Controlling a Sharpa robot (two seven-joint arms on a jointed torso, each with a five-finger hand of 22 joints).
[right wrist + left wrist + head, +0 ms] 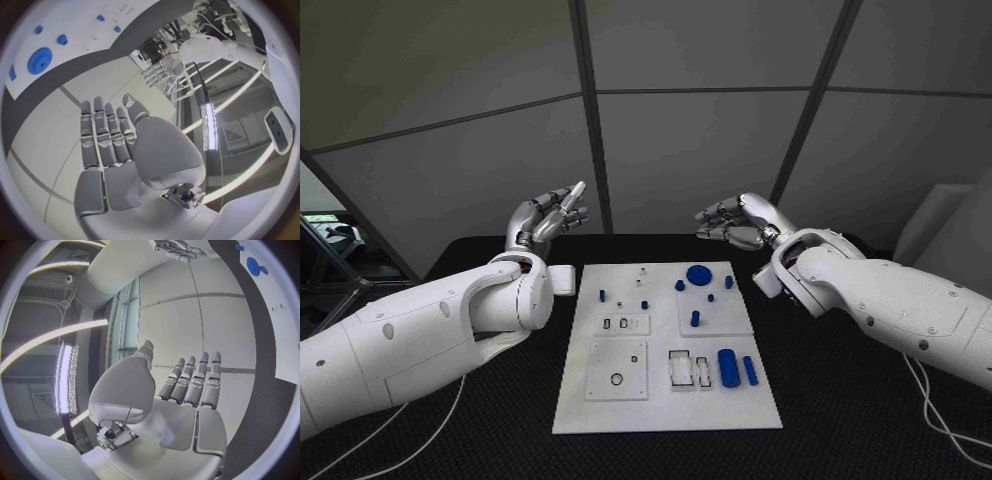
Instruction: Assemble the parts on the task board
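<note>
The white task board (665,400) lies in the middle of the black table. Small blue parts rest on it: a round disc (698,271), a thick cylinder (728,366), a thin rod (750,371) and several small pegs (695,318). My left hand (551,218) is raised above the table's far left, fingers partly bent, holding nothing. My right hand (738,224) hovers above the far right, fingers slightly bent, also empty. In the left wrist view the left hand (187,385) is half open. The right hand (112,135) looks the same in the right wrist view, where the disc (40,60) also shows.
Clear rectangular slots and white sub-plates (619,370) sit on the board's near half. Black table surface (862,410) lies free on both sides of the board. Grey wall panels stand behind the table.
</note>
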